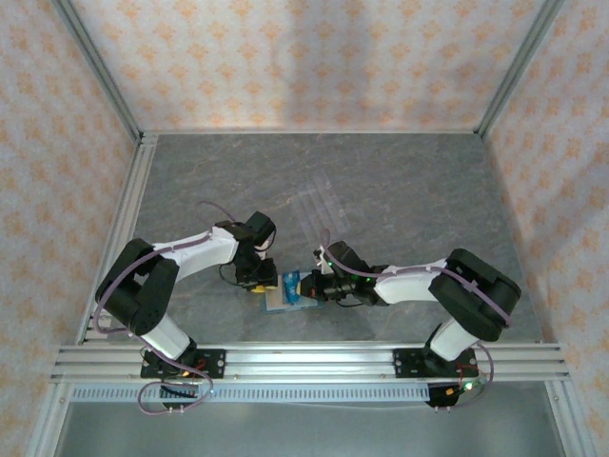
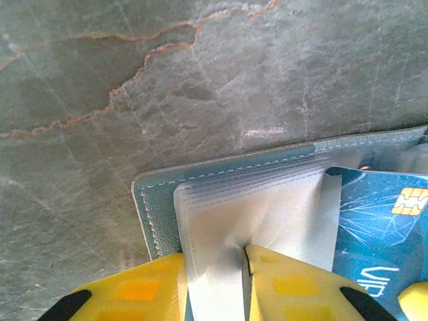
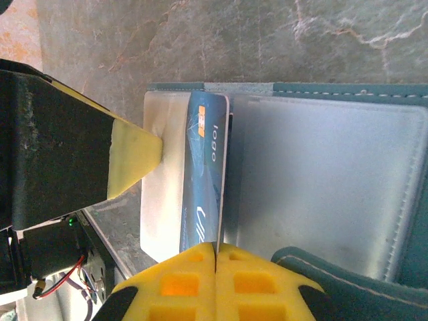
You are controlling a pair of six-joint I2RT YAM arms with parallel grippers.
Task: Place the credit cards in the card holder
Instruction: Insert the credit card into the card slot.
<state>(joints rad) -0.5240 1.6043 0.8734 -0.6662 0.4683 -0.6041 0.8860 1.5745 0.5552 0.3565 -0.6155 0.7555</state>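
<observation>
Grey veined table (image 1: 381, 190), boxed in by patterned walls, carries the job close to the arms' bases, where both pincers meet over the open card holder (image 1: 284, 303).

From the left wrist, the left pincer (image 2: 214, 257) is part open over a clear sleeve (image 2: 267, 207) of the card holder (image 2: 154, 200). The plastic runs up between its yellow fingers (image 2: 287, 281), and the teal stitched border lies just beyond and to the left of them. A blue credit card (image 2: 381, 234) with a gold chip sits just to the right of that pincer.

From the right wrist, the right pincer (image 3: 215, 253) is closed on the near end of the blue credit card (image 3: 204, 167), which runs straight ahead of its fingertips. The card lies in the gap between the sleeve stack on the left and a wide clear page (image 3: 314, 180) on the right. Its far end comes close to the holder's teal edge (image 3: 334, 90).

My reading is that this is mid-insertion. The holder is open, a sleeve is held apart, and one card is at or partly in the gap. I cannot tell whether it is truly inside a pocket. It has yet to be seated and let go, any other card must follow, and I cannot tell whether one is stowed already.
</observation>
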